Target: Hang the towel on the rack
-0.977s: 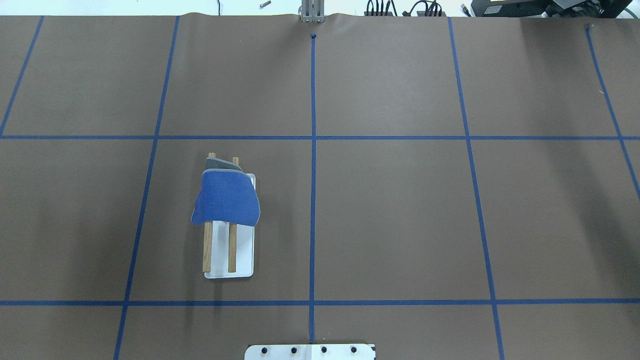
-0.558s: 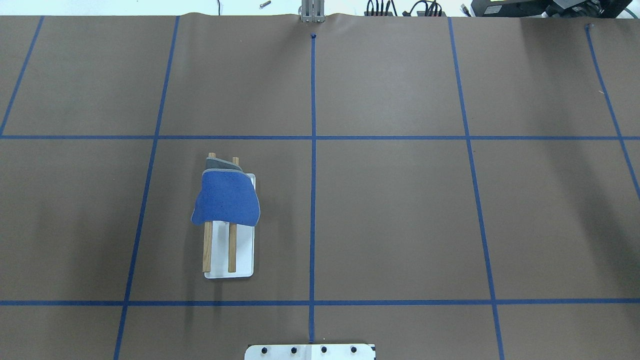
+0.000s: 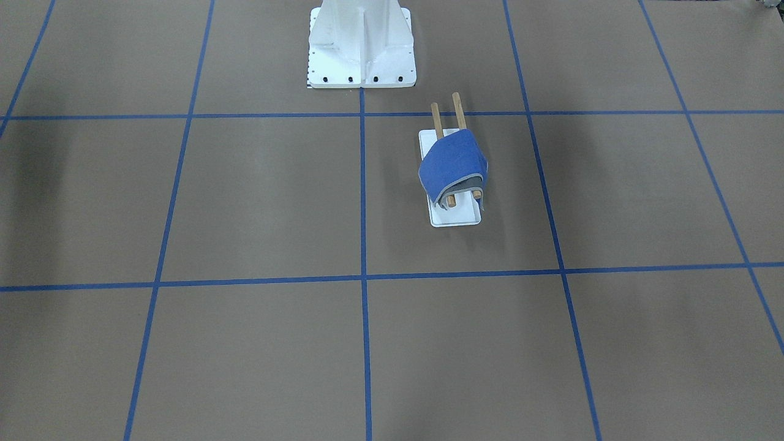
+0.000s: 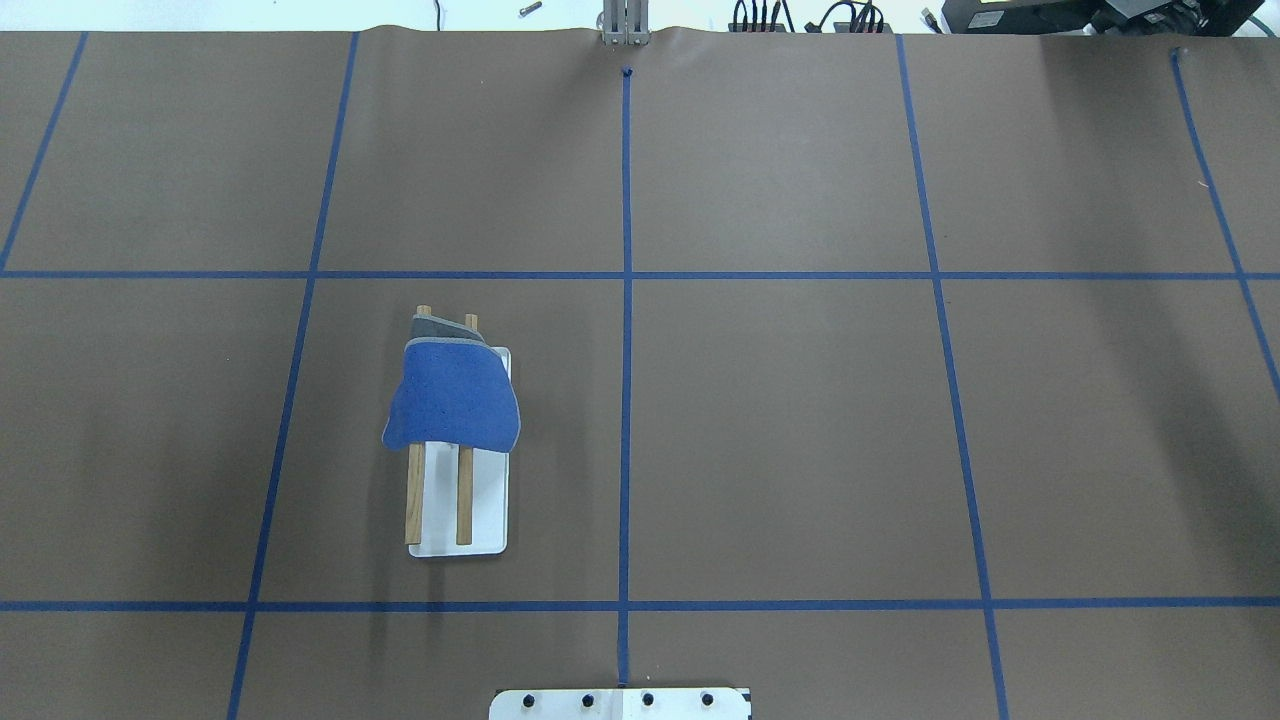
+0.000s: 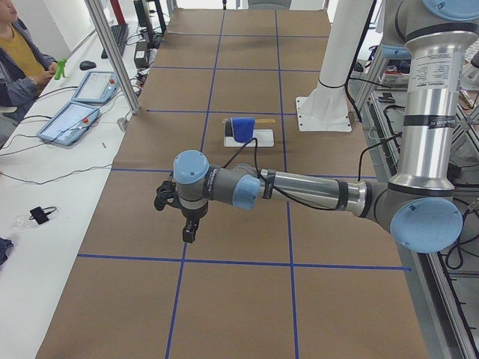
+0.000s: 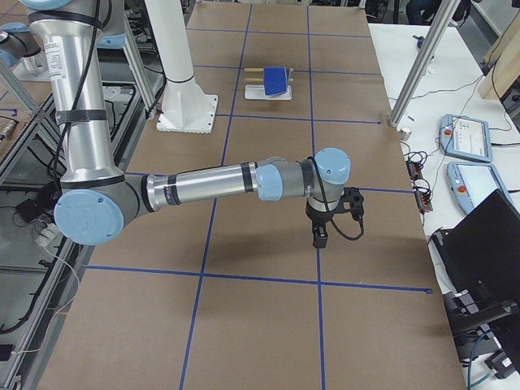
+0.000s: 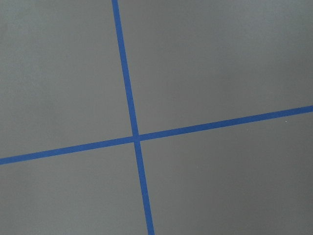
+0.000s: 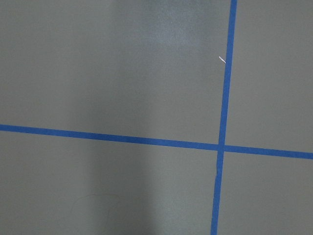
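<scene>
The towel (image 4: 455, 395) is draped blue face up over both wooden dowels of the rack (image 4: 464, 495), with a grey fold showing at its far end. It also shows in the front view (image 3: 453, 162), the left side view (image 5: 242, 127) and the right side view (image 6: 276, 79). The rack's white base plate (image 4: 488, 520) lies on the brown table. My left gripper (image 5: 189, 233) hangs over the table far from the rack; I cannot tell its state. My right gripper (image 6: 320, 238) hangs far from the rack too; I cannot tell its state. Neither shows in the overhead or front views.
The large white bolted pedestal (image 3: 361, 43) stands at the robot's side of the table. Blue tape lines (image 4: 626, 300) grid the brown paper. A person (image 5: 19, 45) and control tablets (image 5: 69, 123) are beside the table's far edge. A metal post (image 6: 418, 65) stands there too.
</scene>
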Motion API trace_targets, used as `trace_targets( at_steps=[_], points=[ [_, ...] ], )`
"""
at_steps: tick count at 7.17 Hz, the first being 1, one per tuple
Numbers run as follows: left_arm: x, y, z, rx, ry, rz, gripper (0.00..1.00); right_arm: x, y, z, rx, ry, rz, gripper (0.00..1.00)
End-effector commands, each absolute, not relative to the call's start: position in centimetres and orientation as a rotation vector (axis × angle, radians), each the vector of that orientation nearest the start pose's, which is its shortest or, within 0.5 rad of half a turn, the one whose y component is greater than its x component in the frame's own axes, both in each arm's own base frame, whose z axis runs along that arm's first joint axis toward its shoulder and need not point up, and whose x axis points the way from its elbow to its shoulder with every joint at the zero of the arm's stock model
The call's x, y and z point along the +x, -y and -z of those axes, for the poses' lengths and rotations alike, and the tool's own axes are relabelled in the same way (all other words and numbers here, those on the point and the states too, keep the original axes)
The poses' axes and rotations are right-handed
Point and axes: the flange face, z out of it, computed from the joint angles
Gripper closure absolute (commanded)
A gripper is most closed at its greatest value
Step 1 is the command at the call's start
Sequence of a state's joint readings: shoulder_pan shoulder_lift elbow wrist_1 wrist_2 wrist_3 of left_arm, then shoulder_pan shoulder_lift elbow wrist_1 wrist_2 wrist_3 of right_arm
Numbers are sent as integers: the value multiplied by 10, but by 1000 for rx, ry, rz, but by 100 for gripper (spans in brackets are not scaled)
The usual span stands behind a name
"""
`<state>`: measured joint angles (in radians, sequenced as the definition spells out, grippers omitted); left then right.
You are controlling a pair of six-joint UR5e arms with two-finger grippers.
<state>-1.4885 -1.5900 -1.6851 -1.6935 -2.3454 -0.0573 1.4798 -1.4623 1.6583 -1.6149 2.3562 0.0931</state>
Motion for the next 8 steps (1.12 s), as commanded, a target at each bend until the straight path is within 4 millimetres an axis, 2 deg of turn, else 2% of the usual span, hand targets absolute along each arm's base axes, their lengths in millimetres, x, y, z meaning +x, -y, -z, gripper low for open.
trace_targets(
  at_steps=[1, 8],
  points=[
    [-21, 515, -576, 196, -786, -127, 1, 13, 545, -560, 76, 794, 59, 0],
    [-21, 515, -566, 213, -787, -132, 1, 13, 546, -558, 81, 796, 60, 0]
  ],
)
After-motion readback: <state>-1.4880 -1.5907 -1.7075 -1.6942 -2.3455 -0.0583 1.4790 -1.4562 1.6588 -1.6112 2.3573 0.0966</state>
